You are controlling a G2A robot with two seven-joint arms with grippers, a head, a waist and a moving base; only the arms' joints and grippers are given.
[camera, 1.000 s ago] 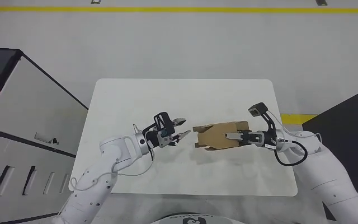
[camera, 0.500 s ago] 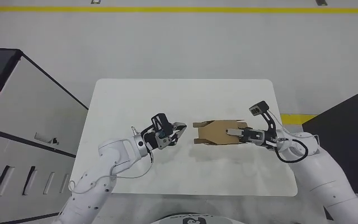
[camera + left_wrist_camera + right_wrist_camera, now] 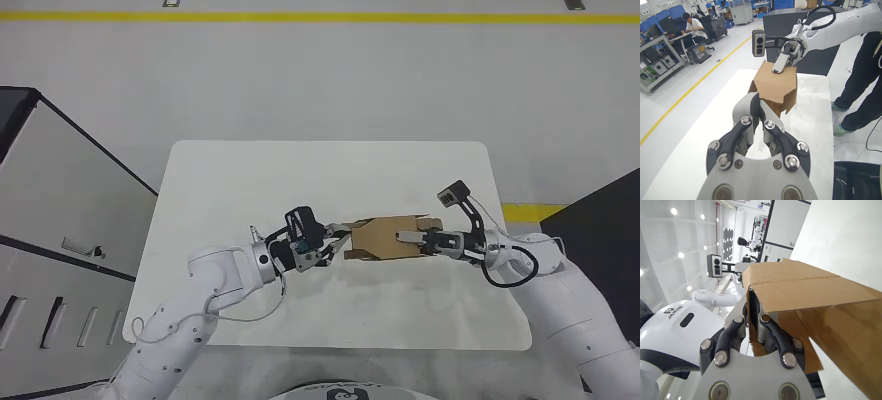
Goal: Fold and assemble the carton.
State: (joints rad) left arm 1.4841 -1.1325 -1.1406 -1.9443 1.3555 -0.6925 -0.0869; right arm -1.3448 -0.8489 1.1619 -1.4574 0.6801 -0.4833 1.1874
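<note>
The carton [image 3: 388,238] lies lengthwise between the two tools, over the middle of the white tabletop [image 3: 300,180]. The left tool [image 3: 758,108] is at one end of it and the right tool [image 3: 749,311] at the other, so the brown box spans the gap from one set of fingertips to the other.

The left tool's fingers [image 3: 770,111] are drawn almost together, leaving a thin slit. Their tips reach under the notched end flap [image 3: 770,93], which covers them. A brown sliver shows low in the slit, but how much cardboard, if any, lies between the pads is hard to make out.

The right tool is clamped on the carton's opposite end. In its own wrist view a cardboard wall runs straight into the narrow gap between its fingers [image 3: 754,309]. From the left wrist view, one white finger [image 3: 780,63] lies on the carton's top face, and its partner is hidden beneath the panel.

The end nearest the left tool is not closed; a side flap juts out past the box. The carton's underside is clear of the tabletop. In the right wrist view the carton runs off the picture's edge and blocks most of what lies beyond it.
</note>
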